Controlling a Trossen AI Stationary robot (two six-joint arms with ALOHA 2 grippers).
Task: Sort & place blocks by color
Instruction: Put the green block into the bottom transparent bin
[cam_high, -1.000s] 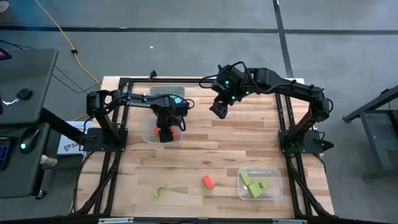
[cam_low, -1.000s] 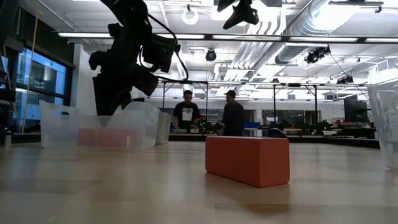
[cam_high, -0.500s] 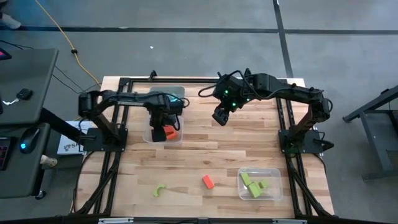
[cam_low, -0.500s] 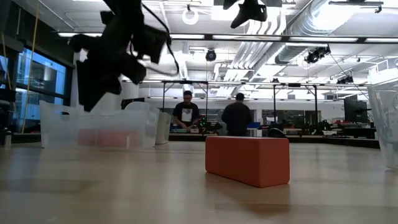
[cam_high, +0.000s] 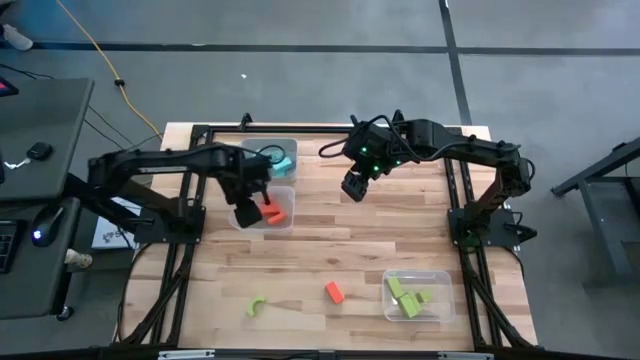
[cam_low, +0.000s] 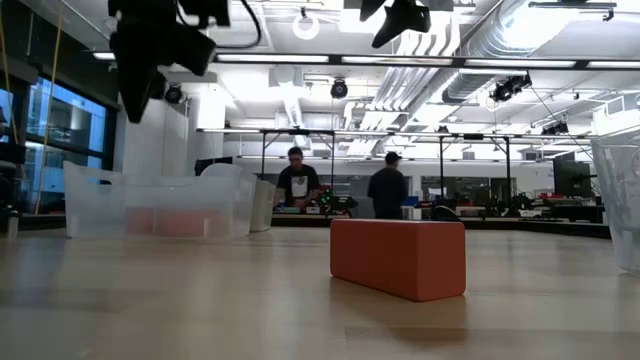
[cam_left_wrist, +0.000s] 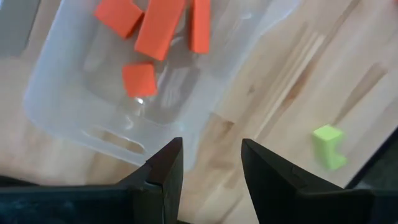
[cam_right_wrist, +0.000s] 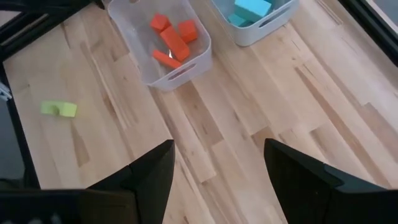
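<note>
High view: red-orange blocks (cam_high: 274, 212) are gathered in one clear bin (cam_high: 284, 224) and cyan ones in its neighbour, sorted by color. The left hand (cam_high: 245, 214) is held empty and part-open over the red bin's edge (blocks just beside it); the right hand (cam_high: 353, 187) waits wide and empty.

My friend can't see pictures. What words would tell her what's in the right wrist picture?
A clear bin holding red-orange blocks sits on a wooden table, beside another clear bin holding cyan-blue blocks. A green arch block lies alone on the wood, and the right gripper shows open and empty.
</note>
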